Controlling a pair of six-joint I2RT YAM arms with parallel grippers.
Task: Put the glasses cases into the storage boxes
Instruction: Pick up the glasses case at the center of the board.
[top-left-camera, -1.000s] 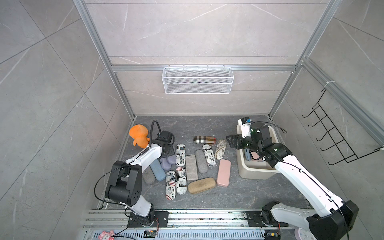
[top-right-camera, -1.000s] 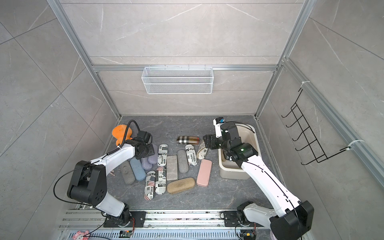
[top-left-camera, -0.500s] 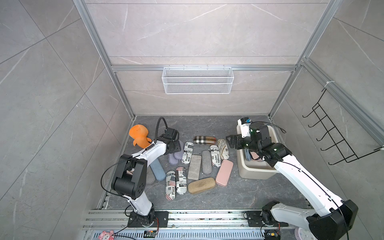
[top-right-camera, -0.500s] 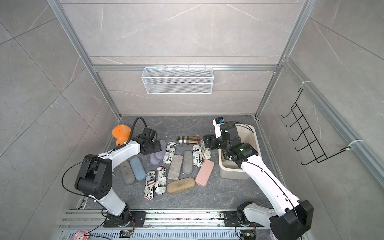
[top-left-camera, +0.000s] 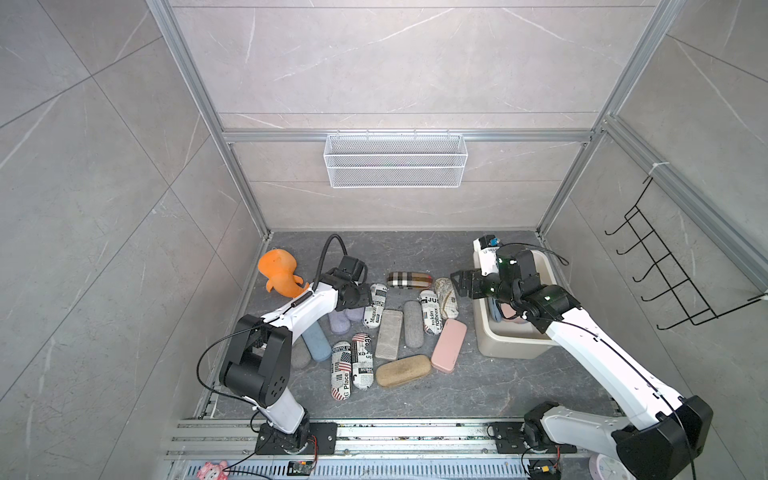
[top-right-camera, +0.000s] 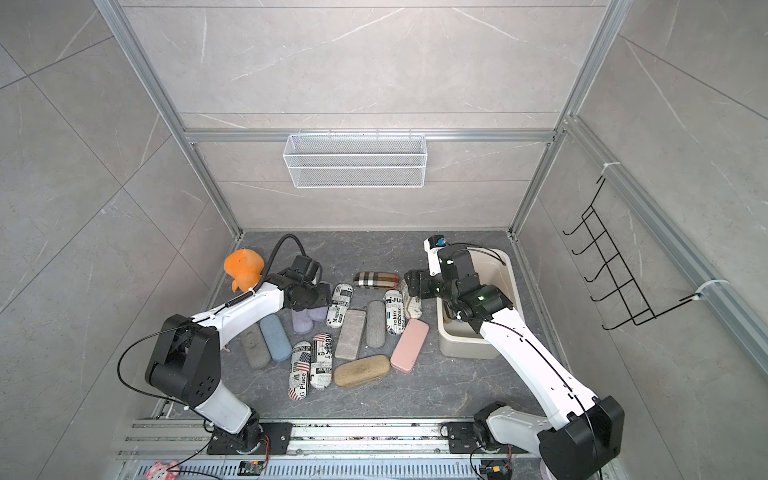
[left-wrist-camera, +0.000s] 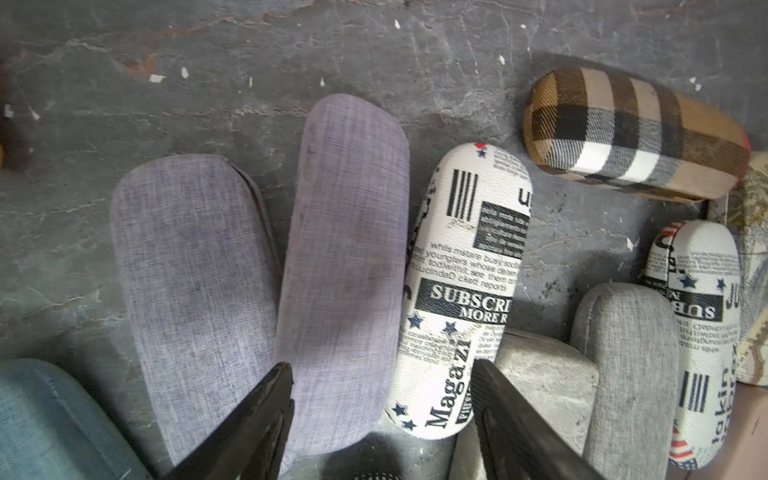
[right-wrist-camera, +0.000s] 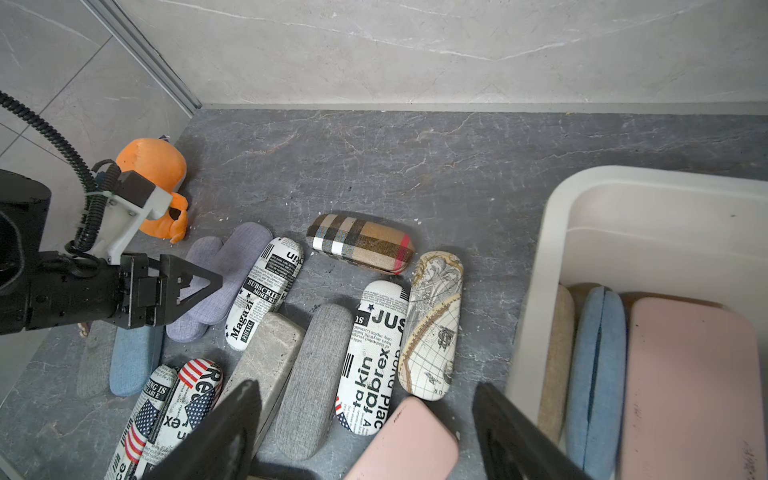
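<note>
Several glasses cases lie on the dark floor in both top views, among them a plaid one (top-left-camera: 409, 279), a pink one (top-left-camera: 449, 345) and a tan one (top-left-camera: 402, 370). My left gripper (left-wrist-camera: 381, 365) is open and low over the ends of a lilac case (left-wrist-camera: 345, 232) and a newspaper-print case (left-wrist-camera: 465, 282), gripping neither. A second lilac case (left-wrist-camera: 191, 266) lies beside them. The cream storage box (top-left-camera: 511, 351) stands at the right and holds pink (right-wrist-camera: 685, 386), blue (right-wrist-camera: 596, 374) and tan cases. My right gripper (right-wrist-camera: 365, 386) hangs open and empty above the floor cases next to the box's left wall.
An orange plush toy (top-left-camera: 278, 270) sits at the back left by the wall, just behind my left arm. A white wire basket (top-left-camera: 395, 160) hangs on the back wall and a black hook rack (top-left-camera: 665, 282) on the right wall. Walls close in three sides.
My left gripper swept right and back through the lilac cases, nudging the newspaper case and its neighbours toward the box, and its jaws opened. The right arm stayed put.
</note>
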